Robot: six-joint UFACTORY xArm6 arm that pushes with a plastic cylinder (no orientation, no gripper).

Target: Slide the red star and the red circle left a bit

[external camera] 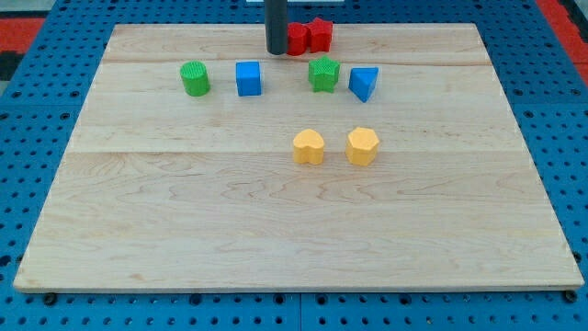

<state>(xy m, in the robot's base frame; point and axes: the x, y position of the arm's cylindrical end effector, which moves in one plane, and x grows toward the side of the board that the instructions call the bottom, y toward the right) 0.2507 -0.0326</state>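
The red circle [298,39] and the red star [320,34] sit side by side, touching, near the view's top edge of the wooden board [276,230]. The star is on the right. My tip [277,51] stands right against the circle's left side, and the dark rod hides part of that block. Both red blocks lie above the green star [323,74].
A green cylinder [195,79] and a blue cube [248,78] lie left of the green star. A blue triangle [364,83] lies right of it. A yellow heart [309,146] and a yellow hexagon [362,145] sit mid-board. Blue pegboard surrounds the board.
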